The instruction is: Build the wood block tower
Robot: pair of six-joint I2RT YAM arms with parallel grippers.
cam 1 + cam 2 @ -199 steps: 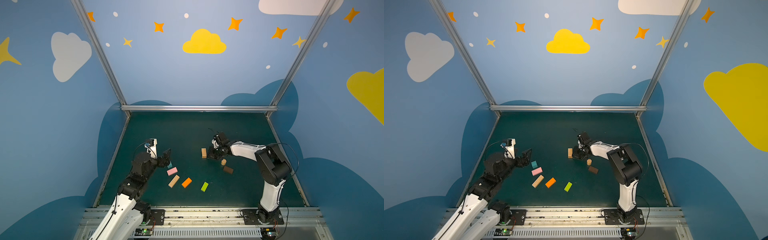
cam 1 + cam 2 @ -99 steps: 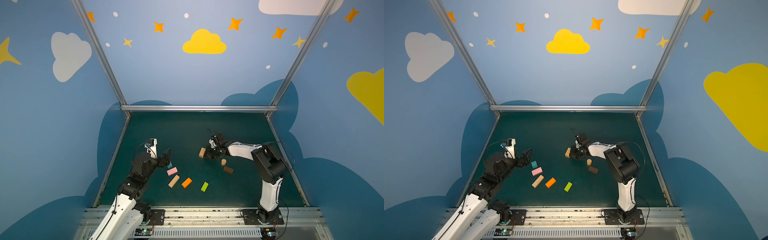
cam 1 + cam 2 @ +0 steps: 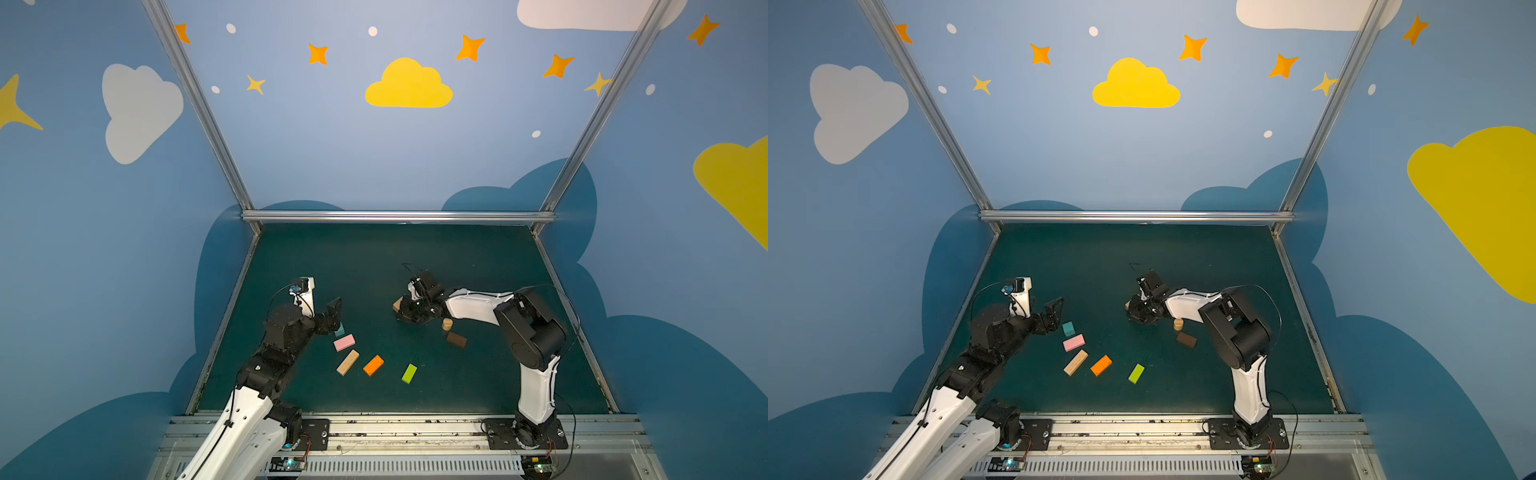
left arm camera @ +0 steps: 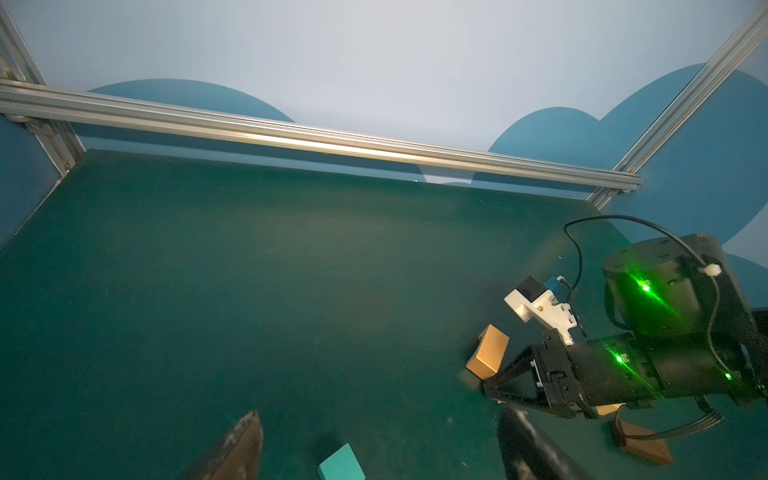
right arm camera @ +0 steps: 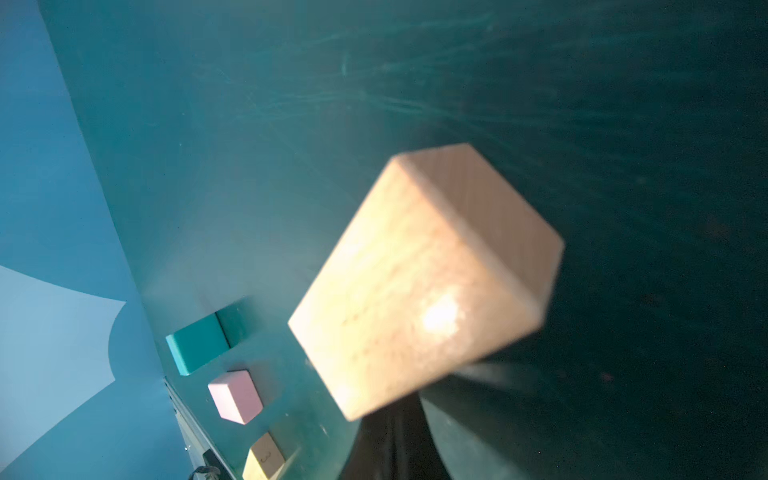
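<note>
Tan wood arch (image 4: 488, 351), blocky, smooth-faced, seemingly tilted.

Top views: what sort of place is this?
Likely a robot test cell: aluminium frame around a green mat, cloud-and-star painted walls, and two arms bolted to a front rail.

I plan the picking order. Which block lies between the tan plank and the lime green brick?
The orange brick lies there, apart from both, as both top views show.
</note>
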